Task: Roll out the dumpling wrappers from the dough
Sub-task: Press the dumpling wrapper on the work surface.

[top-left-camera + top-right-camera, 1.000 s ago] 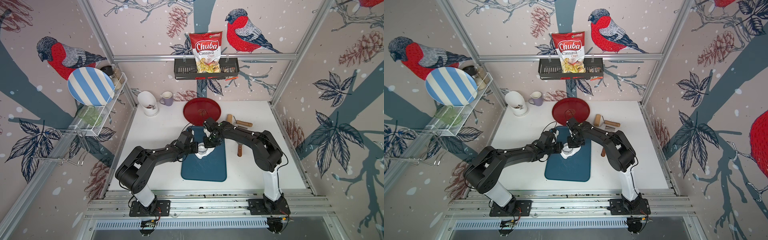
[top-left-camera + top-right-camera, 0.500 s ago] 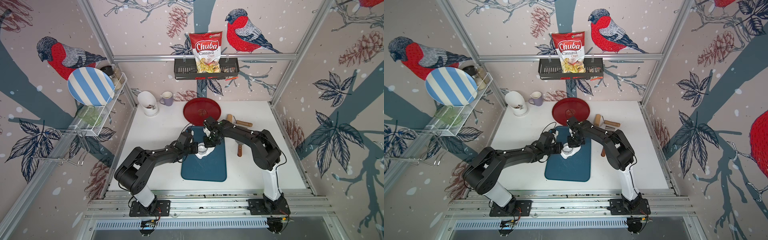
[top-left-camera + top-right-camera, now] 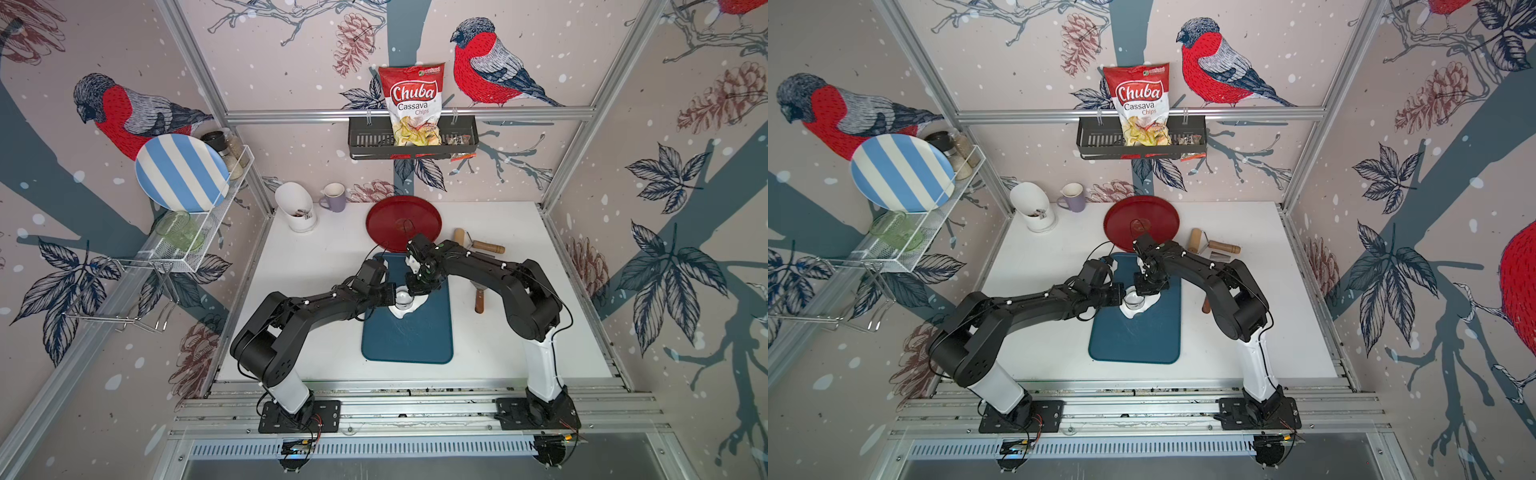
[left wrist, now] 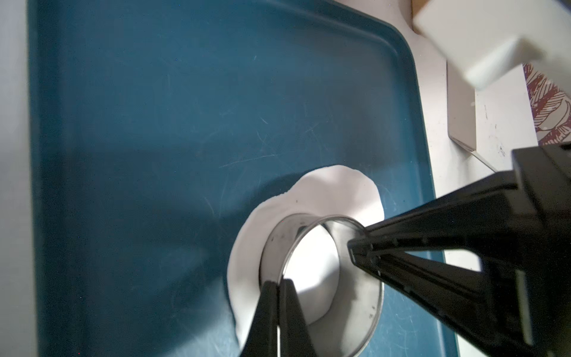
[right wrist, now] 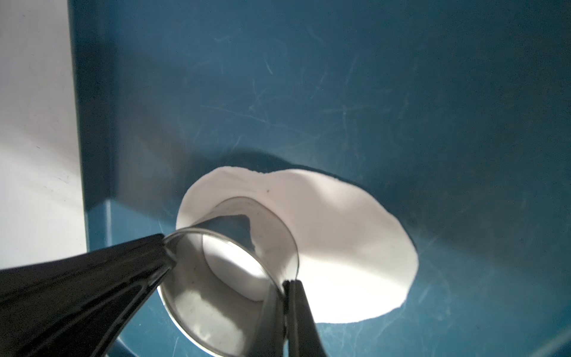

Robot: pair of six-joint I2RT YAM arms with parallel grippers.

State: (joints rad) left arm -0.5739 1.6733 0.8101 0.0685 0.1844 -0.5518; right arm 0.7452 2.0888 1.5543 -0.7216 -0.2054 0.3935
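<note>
Dough (image 5: pixel 340 247) lay flat on blue board (image 5: pixel 370 92); steel ring (image 5: pixel 185 309) on it, pinched by left gripper (image 4: pixel 279 284) and right gripper (image 5: pixel 285 284). No wrapper was cut free.

On tabletop (image 3: pixel 324 257), board (image 3: pixel 407 336) laid ctr; dough (image 5: pixel 340 247) laid on board; ring (image 5: pixel 278 247) set on dough; plate (image 3: pixel 399 216) placed behind board.

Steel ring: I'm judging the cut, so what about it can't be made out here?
- Left wrist view: the ring runs off the picture edge; the left gripper covers some wall.
- Right wrist view: its own wall and the right gripper hide where it meets the dough.
- Both top views: ring and dough too small, partly under the grippers.
</note>
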